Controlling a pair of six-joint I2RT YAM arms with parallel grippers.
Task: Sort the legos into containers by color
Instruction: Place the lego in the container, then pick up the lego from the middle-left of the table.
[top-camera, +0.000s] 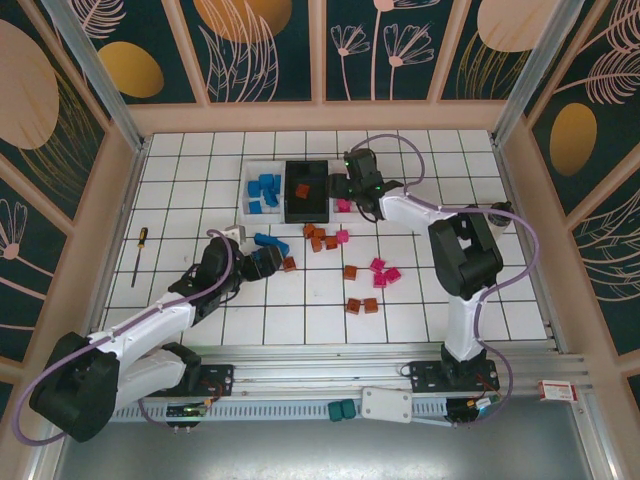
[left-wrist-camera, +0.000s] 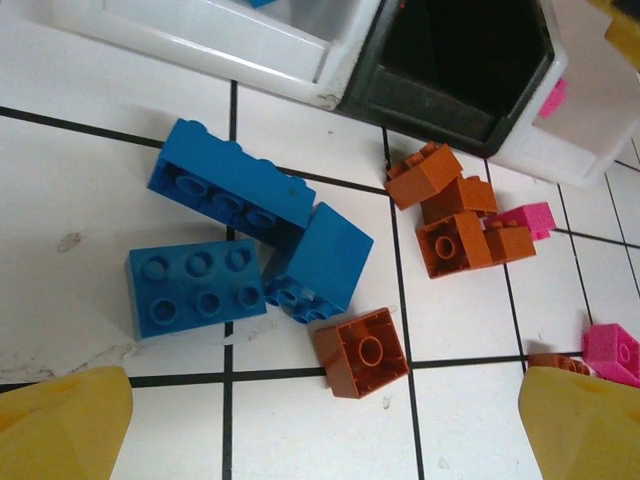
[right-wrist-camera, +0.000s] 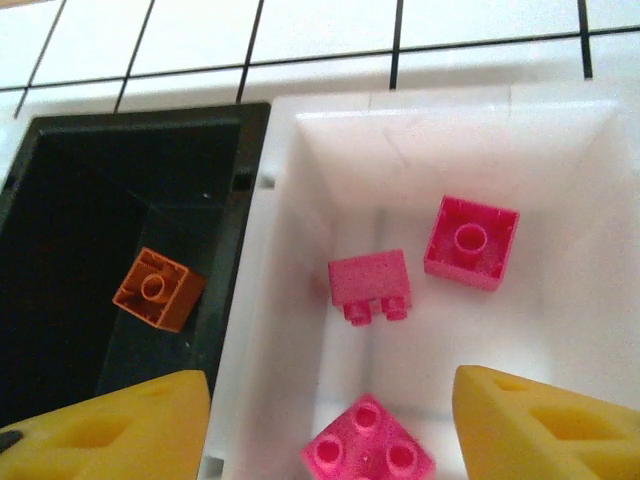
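The left claw is hovering spread wide, pinching nothing, over three blue bricks that are lying against one another on the tiles, with an orange brick just beside them. Judged step: collecting blue. The next move is calling for a descent onto one blue brick without catching its neighbours. Beyond, loose bricks, orange and pink, are lying unsorted. Farthest, the right claw is standing spread over the pink bin, gripping nothing. Three pink bricks are lying inside it.
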